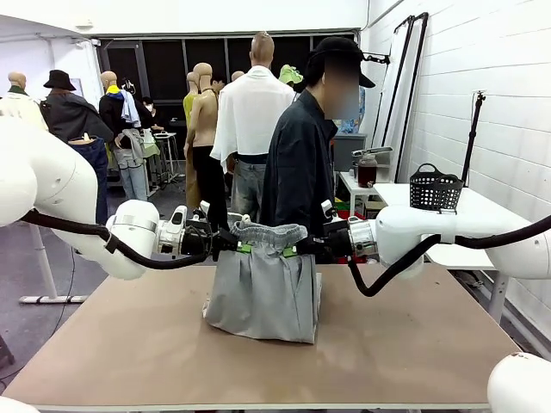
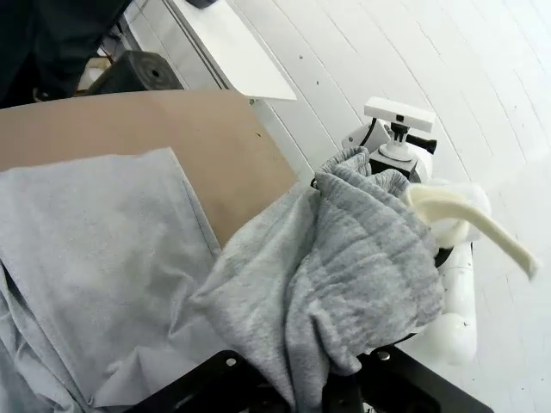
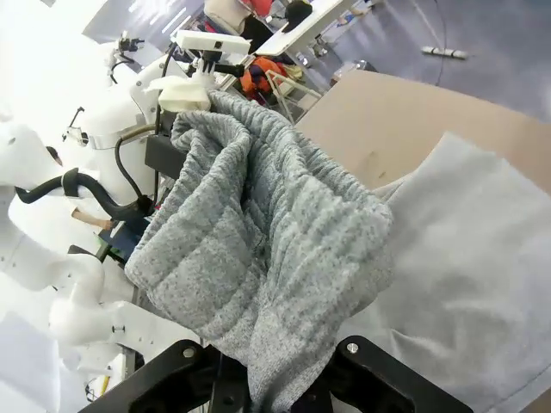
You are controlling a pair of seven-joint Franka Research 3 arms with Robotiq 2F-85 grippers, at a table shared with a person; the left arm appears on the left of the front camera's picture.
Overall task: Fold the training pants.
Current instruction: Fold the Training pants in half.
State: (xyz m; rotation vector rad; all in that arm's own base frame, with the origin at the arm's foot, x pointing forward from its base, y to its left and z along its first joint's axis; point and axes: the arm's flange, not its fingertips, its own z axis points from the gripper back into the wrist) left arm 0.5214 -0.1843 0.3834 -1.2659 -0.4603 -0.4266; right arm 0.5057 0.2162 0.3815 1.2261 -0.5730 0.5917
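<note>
Both grippers were clamped on the waistband of the training pants (image 1: 263,288), one at each end, holding it up above the table (image 1: 129,353).

Left gripper (image 1: 231,243): came in from the left and pinched the left end of the gathered waistband, green pad showing against the grey cloth. In the left wrist view its fingers were shut tight with the ribbed band bunched between them (image 2: 344,284).

Right gripper (image 1: 297,249): came in from the right and pinched the right end of the band at about the same height. In the right wrist view the fabric was folded over itself and gripped at the bottom edge (image 3: 267,275).

The waistband was stretched roughly level between the two, with some sag and gathers in the middle. The rest of the pants hung down in a short, wide drape, and the lower part rested on the table near its middle, slightly toward the far side.

A person (image 1: 301,163) in dark clothing stood at the far edge, just behind the pants. A black mesh basket (image 1: 435,189) sat on a white side table at far right.
</note>
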